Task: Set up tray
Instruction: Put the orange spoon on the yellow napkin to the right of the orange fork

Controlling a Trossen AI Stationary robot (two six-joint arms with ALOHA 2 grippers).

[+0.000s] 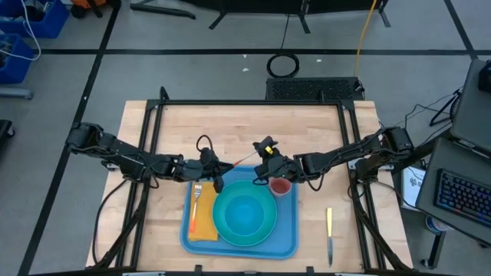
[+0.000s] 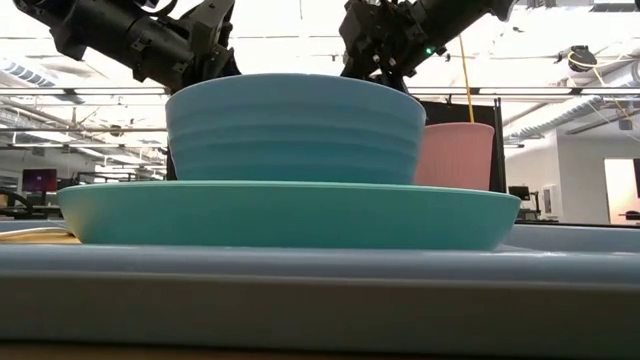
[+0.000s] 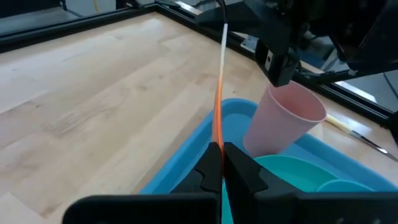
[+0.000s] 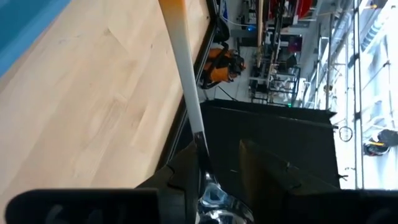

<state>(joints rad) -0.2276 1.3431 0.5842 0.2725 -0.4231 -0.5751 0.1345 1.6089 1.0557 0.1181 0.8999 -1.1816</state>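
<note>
A pale wooden table (image 1: 245, 130) sits in an open workshop. The blue tray (image 1: 290, 244) lies at its near middle, holding a napkin (image 1: 203, 228), fork (image 1: 196, 201), plate (image 1: 223, 234) and pink cup (image 1: 280, 186). A knife (image 1: 329, 230) waits on the table to the right.

Above the tray's far edge, the left gripper (image 1: 217, 178) is clamped on the thin handle of a spoon (image 1: 242, 161). The right gripper (image 1: 265, 170) is at the spoon's bowl end with its fingers apart.

With only one narrow pinch, the spoon may pivot or slip. The right fingers hang beyond the cup and well higher, but could tip it if they dip when pulling away.
</note>
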